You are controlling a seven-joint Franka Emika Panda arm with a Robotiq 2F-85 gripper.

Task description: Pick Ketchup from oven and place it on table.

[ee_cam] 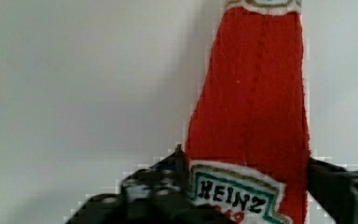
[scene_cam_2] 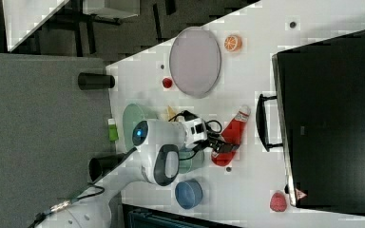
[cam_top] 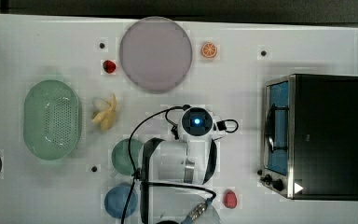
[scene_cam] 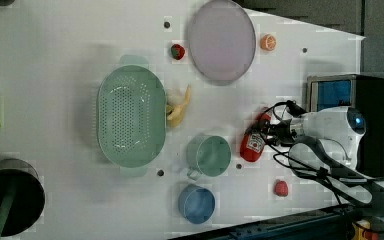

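Gripper is letting go of the Heinz ketchup bottle at its label, already out of the toaster oven w/ door handle nearby; it lies flat on bare table btwn teal cup & oven.

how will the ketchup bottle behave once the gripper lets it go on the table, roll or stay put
The ketchup looks soft and plush in the wrist view, so it would likely give under the fingers rather than slip. Lying on the table, its tapered shape may roll slightly, curving. Probably light.
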